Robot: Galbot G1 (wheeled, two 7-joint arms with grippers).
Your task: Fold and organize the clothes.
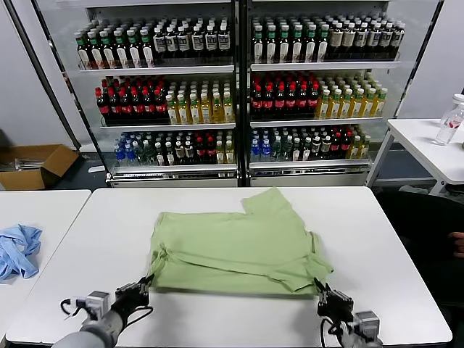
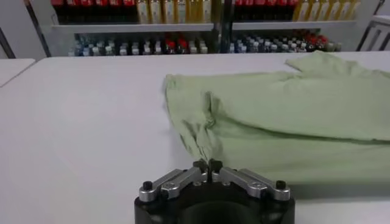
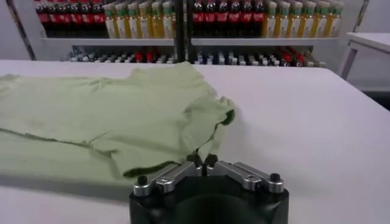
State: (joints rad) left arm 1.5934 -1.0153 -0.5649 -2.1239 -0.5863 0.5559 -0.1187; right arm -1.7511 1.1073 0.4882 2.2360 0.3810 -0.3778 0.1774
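Polo shirt (image 1: pixel 235 246) lies partly folded at mid-counter (image 1: pixel 384 239). Left gripper (image 1: pixel 143 286) and right gripper (image 1: pixel 322 291) have jaws pinched shut on its two near corners. Fold in hand; next move likely requires releasing both corners

Left gripper (image 1: pixel 142 288) low at the near left, arm reaching forward from the bottom edge, wrist roughly level, fingertips (image 2: pixel 199 164) pressed together and pinching the near left corner of the light green polo shirt (image 1: pixel 232 246). Right gripper (image 1: pixel 321 289) low at the near right, arm likewise extended forward, fingertips (image 3: pixel 195 161) closed together on the shirt's near right corner. Both grippers set at about the same depth, well apart.
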